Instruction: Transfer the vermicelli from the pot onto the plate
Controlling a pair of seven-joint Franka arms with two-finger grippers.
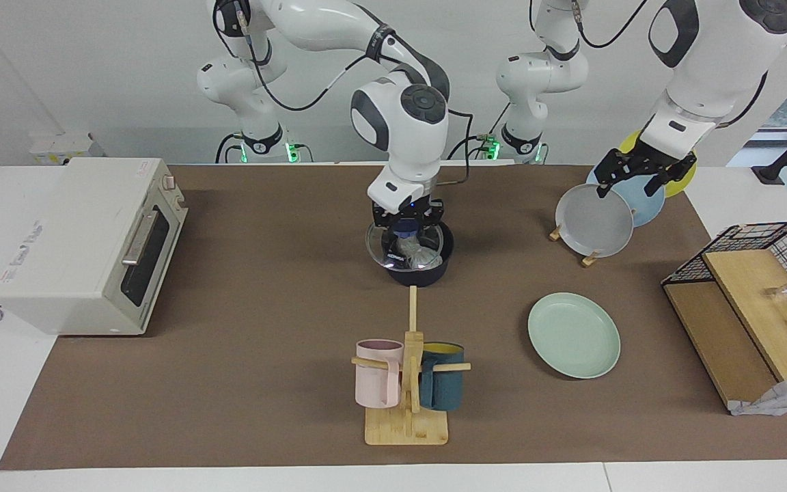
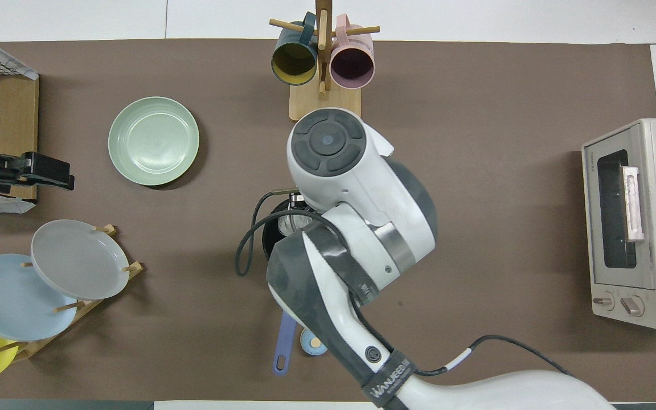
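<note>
Now a glass lid point(image 1: 404, 246) between right gripper point(image 1: 407, 231) fingers, over pot point(image 1: 419, 270).

Bright, even indoor light, soft shadows (faint under arms) — sharp focus, no glare

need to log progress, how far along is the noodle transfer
Early. Nothing done: the plate is bare. In hand: the right gripper holds the glass lid just above the pot, vermicelli inside. The left gripper waits over the plate rack. Left: park the lid, move the vermicelli.
</note>
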